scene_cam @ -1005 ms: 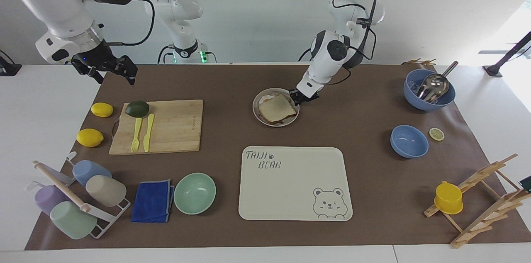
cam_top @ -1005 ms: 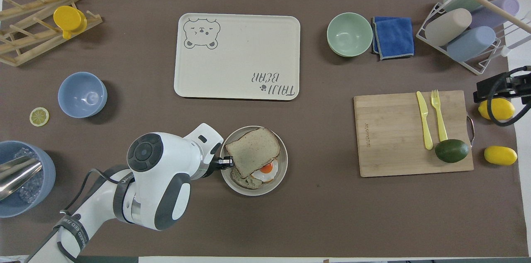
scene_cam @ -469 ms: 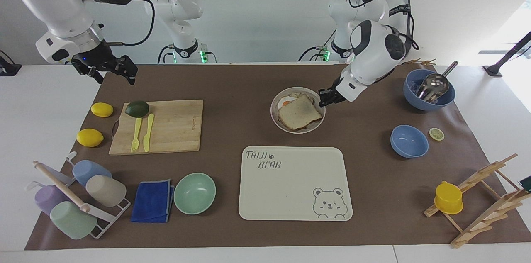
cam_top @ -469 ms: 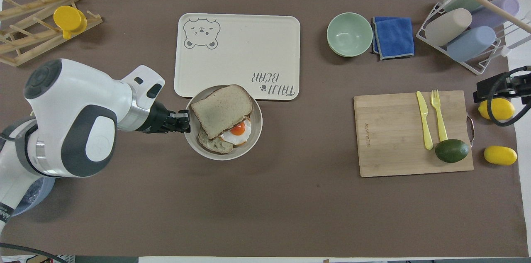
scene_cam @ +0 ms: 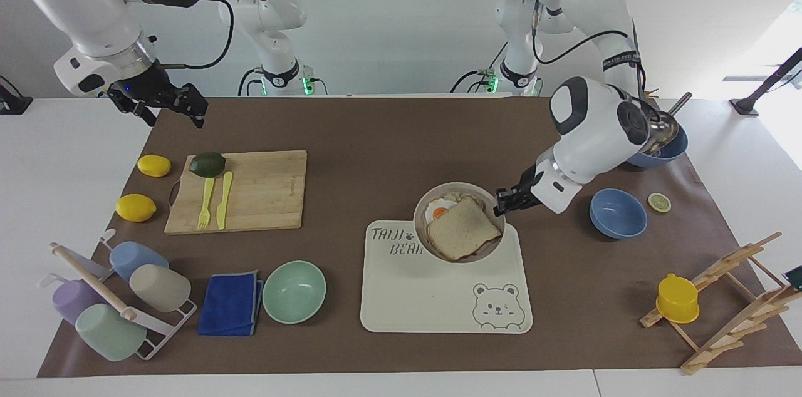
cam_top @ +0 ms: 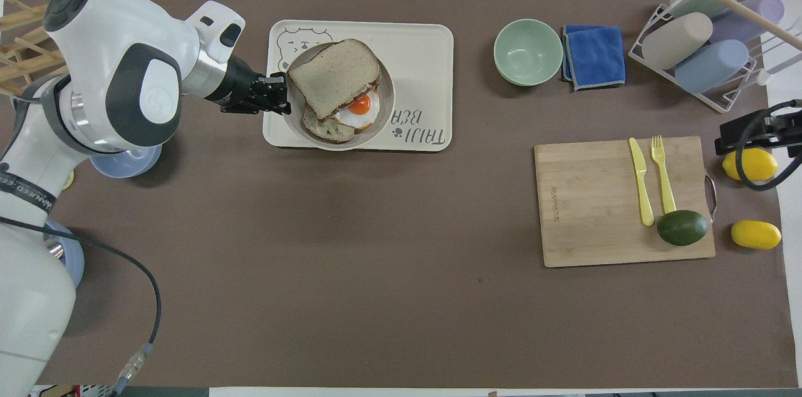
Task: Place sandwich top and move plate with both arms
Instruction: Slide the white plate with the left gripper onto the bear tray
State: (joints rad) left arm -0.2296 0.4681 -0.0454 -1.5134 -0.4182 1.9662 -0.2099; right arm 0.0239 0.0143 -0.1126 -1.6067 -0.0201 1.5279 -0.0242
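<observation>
The small round plate (scene_cam: 418, 216) hangs in the air over the bear-printed tray (scene_cam: 438, 303), at the tray's edge nearer the robots. On it lies a bread slice with a fried egg (scene_cam: 440, 211). The sandwich top (scene_cam: 463, 236), a plain brown slice, rests on that and leaves the egg partly showing. My left gripper (scene_cam: 504, 201) is shut on the plate's rim on the side toward the left arm's end. The overhead view shows the same grip (cam_top: 279, 93) on the plate (cam_top: 390, 93) with the sandwich top (cam_top: 335, 76). My right gripper (scene_cam: 175, 118) waits open and raised, over the mat's corner by the lemons.
A blue bowl (scene_cam: 618, 213) sits close under the left forearm. Another blue bowl with a metal scoop (scene_cam: 664, 140) is nearer the robots. A mint bowl (scene_cam: 294, 292), a blue cloth (scene_cam: 230, 303), a cutting board (scene_cam: 263, 190) and a cup rack (scene_cam: 119, 303) lie toward the right arm's end.
My left arm has lifted the plate with the sandwich and carried it away from the robots, to over the tray. The right arm has not moved.
</observation>
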